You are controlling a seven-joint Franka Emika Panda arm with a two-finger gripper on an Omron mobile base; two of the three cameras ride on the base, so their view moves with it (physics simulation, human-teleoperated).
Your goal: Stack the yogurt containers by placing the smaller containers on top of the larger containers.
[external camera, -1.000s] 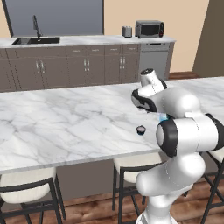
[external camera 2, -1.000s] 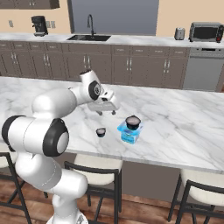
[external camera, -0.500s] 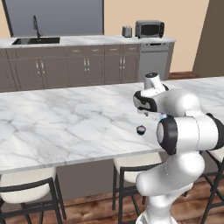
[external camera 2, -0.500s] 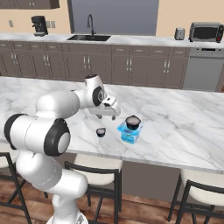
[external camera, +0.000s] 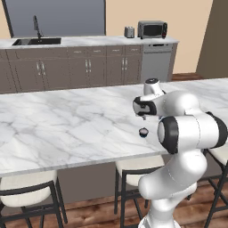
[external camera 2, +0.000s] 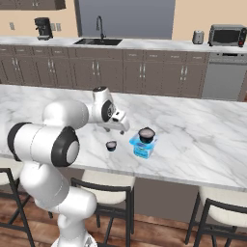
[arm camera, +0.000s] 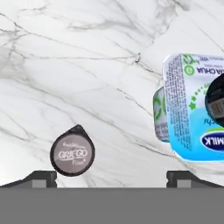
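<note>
The hand (external camera 2: 121,129) hangs over the marble table (external camera 2: 202,140) with its fingers spread wide and nothing between them. Just beside and below it, the smaller container (external camera 2: 111,145) sits on the table, its grey foil lid (arm camera: 72,153) facing up near one fingertip (arm camera: 41,178). The larger dark container (external camera 2: 146,134) rests on top of a blue-and-white tub (external camera 2: 143,149), near the smaller one

lighting: even, bright, diffuse, no source seen | shadows: faint, soft beneath the marble counter (external camera: 67,129) overhang | glare: none noted | sharpness: base views slightly soft; lid print in the hand view is rendered legibly | edges: undistorted
</note>
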